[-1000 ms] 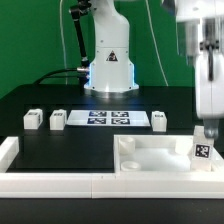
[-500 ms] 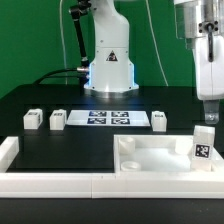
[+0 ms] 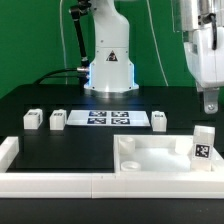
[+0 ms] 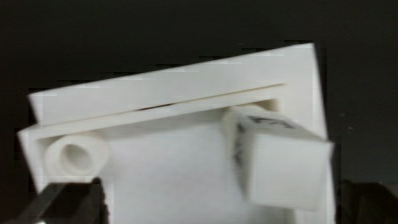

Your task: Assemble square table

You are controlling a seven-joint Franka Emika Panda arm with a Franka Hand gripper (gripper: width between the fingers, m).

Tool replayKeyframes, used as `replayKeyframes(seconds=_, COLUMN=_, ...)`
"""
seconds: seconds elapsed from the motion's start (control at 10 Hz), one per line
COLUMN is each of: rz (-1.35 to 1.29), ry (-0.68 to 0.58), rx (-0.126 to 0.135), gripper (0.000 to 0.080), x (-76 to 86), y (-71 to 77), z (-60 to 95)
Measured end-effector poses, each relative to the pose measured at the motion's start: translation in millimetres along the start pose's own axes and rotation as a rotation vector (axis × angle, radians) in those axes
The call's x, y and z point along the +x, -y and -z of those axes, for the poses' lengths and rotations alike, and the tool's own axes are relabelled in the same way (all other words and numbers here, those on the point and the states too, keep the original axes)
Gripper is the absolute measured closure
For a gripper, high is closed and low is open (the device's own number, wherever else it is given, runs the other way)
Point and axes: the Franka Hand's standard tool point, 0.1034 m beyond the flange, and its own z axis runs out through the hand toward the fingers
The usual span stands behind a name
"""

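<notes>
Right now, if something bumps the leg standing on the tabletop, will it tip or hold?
The leg stands tall and narrow at the tabletop corner, so it may tip unless it is seated firmly. It looks like rigid plastic, probably stiff and light.

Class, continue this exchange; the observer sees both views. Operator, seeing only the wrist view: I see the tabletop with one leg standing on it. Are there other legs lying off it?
Observer: Three lie on the black table: the outer leg and inner leg on the exterior view's left of the marker board, the third leg on its right.
Operator: Where is the gripper?
Observer: The gripper hangs open above the standing leg, clear of it.
Operator: What lies in front of the tabletop?
Observer: A long white rail along the table's front.
</notes>
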Motion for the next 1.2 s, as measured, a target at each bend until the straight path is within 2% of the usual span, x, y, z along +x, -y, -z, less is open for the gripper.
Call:
replayKeyframes(seconds=0.1, rz=0.074, ry=-0.002, rx=-0.019, gripper=0.015, x=1.4, y=-18.3, z=-1.2)
replayKeyframes(seconds=0.2, rz=0.153, ry=-0.006, rx=-0.027, gripper=0.015, x=2.9, y=-26.9, z=-5.3)
replayKeyframes(seconds=0.7, rz=0.55, ry=-0.002, rx=-0.027, gripper=0.015, x=3.5, y=-27.1, z=-7.6)
replayKeyframes(seconds=0.8, rz=0.666, ry=-0.019, rx=-0.004, gripper=0.015, x=6.9, y=-38.8, z=-17.6)
replayKeyframes(seconds=1.0, rz=0.898, ry=-0.036, rx=-0.029, gripper=0.015, x=18.3, y=-74.9, z=-33.0)
replayKeyframes(seconds=1.1, rz=0.976, ry=-0.071, rx=-0.019, gripper=0.015, x=13.2, y=-91.4, z=-42.5)
replayKeyframes(seconds=1.2, rz=1.06, ry=-0.063, rx=-0.036, gripper=0.015, x=11.3, y=-93.8, z=-42.8)
